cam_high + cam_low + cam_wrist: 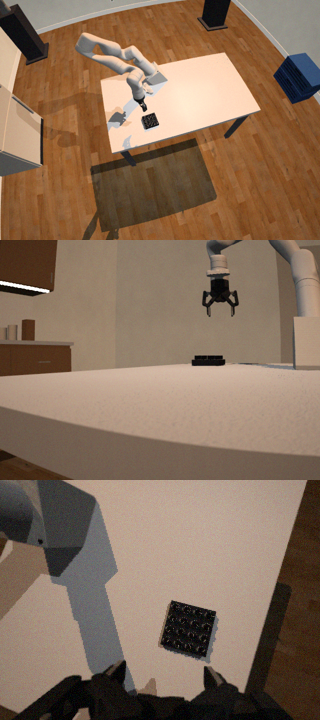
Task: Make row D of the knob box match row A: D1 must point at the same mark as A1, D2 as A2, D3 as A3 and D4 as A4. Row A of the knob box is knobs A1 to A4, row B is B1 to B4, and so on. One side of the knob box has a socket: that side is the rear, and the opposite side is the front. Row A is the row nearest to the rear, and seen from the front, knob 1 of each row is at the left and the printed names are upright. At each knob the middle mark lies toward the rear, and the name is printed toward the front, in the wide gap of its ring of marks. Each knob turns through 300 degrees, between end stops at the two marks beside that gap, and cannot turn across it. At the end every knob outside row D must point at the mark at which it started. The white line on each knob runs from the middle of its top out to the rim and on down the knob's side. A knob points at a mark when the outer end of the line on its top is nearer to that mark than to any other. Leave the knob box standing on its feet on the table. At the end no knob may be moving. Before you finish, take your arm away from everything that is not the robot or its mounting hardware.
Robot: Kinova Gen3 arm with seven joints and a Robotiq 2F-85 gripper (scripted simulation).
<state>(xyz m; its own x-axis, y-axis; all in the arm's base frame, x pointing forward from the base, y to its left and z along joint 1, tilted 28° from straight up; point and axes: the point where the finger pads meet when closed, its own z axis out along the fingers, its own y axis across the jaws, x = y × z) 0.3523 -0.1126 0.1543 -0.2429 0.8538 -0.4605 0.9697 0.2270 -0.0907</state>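
The black knob box (150,121) stands on its feet on the white table, near the front edge at the left. It also shows in the exterior view (208,360) and in the wrist view (189,629), where its grid of knobs is too small to read the white lines or names. My gripper (219,309) hangs high above the box, a little to its arm side, with its fingers wide open and empty. In the top view my gripper (143,108) is just behind the box. In the wrist view my fingertips frame the bottom edge.
The arm's grey base block (157,77) stands on the table behind the box. The table's front edge (270,630) runs close past the box, with wooden floor beyond. A blue crate (297,77) stands on the floor far right.
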